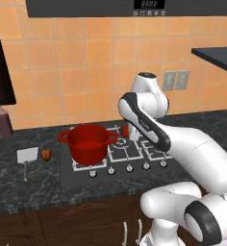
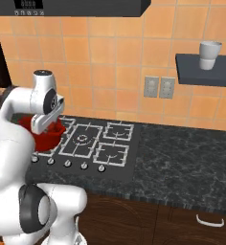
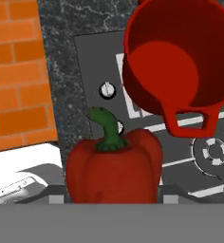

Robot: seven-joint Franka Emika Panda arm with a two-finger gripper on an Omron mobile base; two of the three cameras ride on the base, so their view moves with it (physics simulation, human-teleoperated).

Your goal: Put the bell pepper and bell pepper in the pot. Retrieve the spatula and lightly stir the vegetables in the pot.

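A red bell pepper (image 3: 115, 168) with a green stem sits between my gripper's (image 3: 113, 198) fingers, which are shut on it. In the left base view this held pepper (image 1: 125, 130) hangs just right of the red pot (image 1: 88, 142), above the hob. The pot (image 3: 175, 61) is open and its red inside looks bare. My arm partly covers the pot (image 2: 51, 136) in the right base view. A second small bell pepper (image 1: 46, 154) lies on the counter left of the pot. Beside it rests the spatula (image 1: 27, 155), pale blade up and thin handle pointing to the counter's front.
The pot stands on the front left burner of a black hob (image 1: 134, 153) with a row of knobs (image 1: 129, 167) along its front. A dark brown bottle (image 1: 3, 121) stands at the far left wall. A white cup (image 2: 209, 54) sits on a wall shelf at right.
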